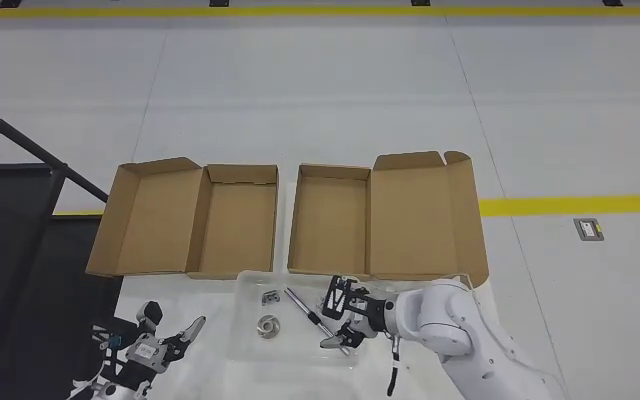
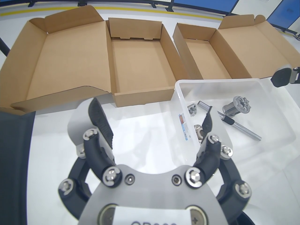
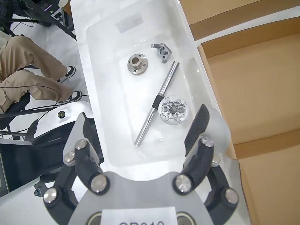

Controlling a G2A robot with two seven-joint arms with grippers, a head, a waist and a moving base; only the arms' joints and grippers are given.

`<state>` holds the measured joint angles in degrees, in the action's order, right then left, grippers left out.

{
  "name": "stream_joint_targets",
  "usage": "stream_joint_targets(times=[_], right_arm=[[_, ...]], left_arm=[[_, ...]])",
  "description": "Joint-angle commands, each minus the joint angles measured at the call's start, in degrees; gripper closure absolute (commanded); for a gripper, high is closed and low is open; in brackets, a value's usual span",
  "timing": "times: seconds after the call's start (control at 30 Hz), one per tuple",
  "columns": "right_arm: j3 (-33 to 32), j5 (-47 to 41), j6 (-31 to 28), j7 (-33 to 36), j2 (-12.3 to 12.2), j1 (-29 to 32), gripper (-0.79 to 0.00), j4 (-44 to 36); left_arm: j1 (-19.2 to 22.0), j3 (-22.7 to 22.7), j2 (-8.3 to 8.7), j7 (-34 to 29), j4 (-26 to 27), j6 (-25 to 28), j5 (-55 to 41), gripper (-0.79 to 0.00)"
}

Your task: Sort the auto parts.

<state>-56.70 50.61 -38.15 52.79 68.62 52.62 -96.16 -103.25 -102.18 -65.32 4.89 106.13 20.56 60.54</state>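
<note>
A clear plastic bin (image 1: 250,285) stands at the table's front, holding a flanged hub (image 3: 135,64), a small bracket (image 3: 163,52), a long steel shaft (image 3: 156,103) and a toothed hub (image 3: 173,110). My right gripper (image 1: 340,312) hangs open over the bin's right end, its fingers (image 3: 198,122) spread either side of the shaft and toothed hub and holding nothing. My left gripper (image 1: 172,338) is open and empty over bare table left of the bin (image 2: 178,85). From the left wrist I see the shaft (image 2: 236,122) and toothed hub (image 2: 236,107) lying in the bin.
Two open cardboard boxes sit side by side behind the bin, the left box (image 1: 238,220) and the right box (image 1: 330,222), each with its lid flap folded outward. A dark surface (image 1: 30,300) borders the table on the left.
</note>
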Motion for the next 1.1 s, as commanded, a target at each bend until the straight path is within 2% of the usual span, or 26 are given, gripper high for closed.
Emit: stream_joint_targets(times=[0.0,0.13,0.47,0.67,1.03,1.07], right_arm=[[2.6,3.3,-1.1,1.0,0.2,-0.6,-0.785,-0.2],[9.5,11.7,2.2,5.0,1.5,-4.5,-0.785,0.9],[17.4,13.7,4.1,3.3,4.9,-12.8,-0.785,12.6],[20.0,15.9,5.0,1.5,6.2,-14.9,-0.785,17.2],[21.6,17.2,7.3,1.5,7.7,-16.1,-0.785,20.1],[21.7,17.4,7.4,1.7,7.8,-16.3,-0.739,20.6]], left_arm=[[0.0,0.0,0.00,0.0,0.0,0.0,0.0,-0.785],[0.0,0.0,0.00,0.0,0.0,0.0,0.0,-0.785],[0.0,0.0,0.00,0.0,0.0,0.0,0.0,-0.785],[0.0,0.0,0.00,0.0,0.0,0.0,0.0,-0.785],[0.0,0.0,0.00,0.0,0.0,0.0,0.0,-0.785],[0.0,0.0,0.00,0.0,0.0,0.0,0.0,-0.785]])
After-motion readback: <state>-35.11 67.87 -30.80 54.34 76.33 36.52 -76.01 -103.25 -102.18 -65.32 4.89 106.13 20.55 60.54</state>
